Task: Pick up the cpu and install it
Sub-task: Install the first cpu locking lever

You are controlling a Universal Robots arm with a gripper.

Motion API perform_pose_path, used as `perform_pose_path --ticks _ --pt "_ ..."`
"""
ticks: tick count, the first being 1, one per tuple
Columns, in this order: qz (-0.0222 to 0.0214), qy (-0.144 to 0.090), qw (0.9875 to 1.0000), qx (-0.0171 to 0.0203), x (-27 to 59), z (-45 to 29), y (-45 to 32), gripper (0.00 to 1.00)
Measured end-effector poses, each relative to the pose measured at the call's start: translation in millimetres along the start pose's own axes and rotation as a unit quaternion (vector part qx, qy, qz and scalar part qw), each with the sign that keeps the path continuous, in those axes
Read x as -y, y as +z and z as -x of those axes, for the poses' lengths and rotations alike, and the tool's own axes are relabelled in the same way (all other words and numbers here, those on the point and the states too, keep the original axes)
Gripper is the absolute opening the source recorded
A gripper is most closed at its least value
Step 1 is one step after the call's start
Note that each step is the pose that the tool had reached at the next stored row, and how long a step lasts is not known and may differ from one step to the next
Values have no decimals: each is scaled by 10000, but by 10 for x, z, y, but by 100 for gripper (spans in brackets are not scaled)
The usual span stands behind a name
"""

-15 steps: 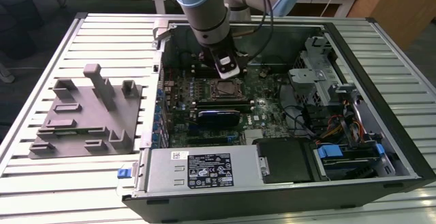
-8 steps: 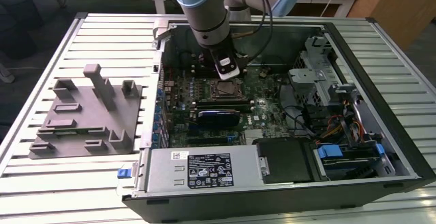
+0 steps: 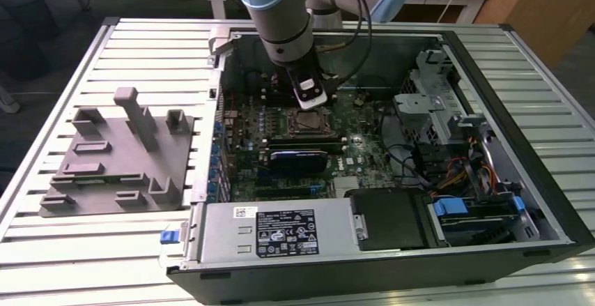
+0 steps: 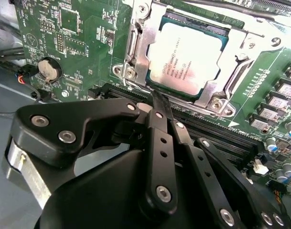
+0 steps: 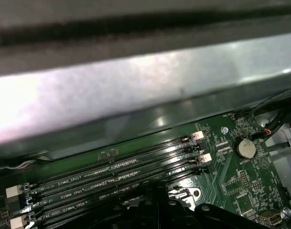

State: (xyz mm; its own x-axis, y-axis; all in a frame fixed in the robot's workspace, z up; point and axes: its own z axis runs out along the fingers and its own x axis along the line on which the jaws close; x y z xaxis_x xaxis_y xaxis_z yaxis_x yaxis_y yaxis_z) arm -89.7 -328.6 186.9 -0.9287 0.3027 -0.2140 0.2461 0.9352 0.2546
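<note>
Fingers (image 4: pixel 157 102) pinched narrow, holding nothing, I judge | cpu (image 4: pixel 188 59) seated in its socket just beyond the tips | I rate it light, stiff, fragile underneath; grip by edges only

The cpu (image 4: pixel 189 59), silver-grey top with a dark green rim, lies flat, seated inside its metal socket frame (image 4: pixel 140 52)

cpu (image 4: pixel 189 57) in its socket frame (image 4: pixel 233 71) on the motherboard (image 4: pixel 83 36), inside the computer case (image 3: pixel 548 180)

Silver-grey cpu (image 4: pixel 190 59), green motherboard (image 4: pixel 88 43)
</note>
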Motion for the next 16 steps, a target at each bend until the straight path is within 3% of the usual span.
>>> perform_pose_path --ticks 11,16 --pt "44 13 10000 -11 -4 3 -13 11" --pt "83 25 10000 -22 -6 5 -23 11"
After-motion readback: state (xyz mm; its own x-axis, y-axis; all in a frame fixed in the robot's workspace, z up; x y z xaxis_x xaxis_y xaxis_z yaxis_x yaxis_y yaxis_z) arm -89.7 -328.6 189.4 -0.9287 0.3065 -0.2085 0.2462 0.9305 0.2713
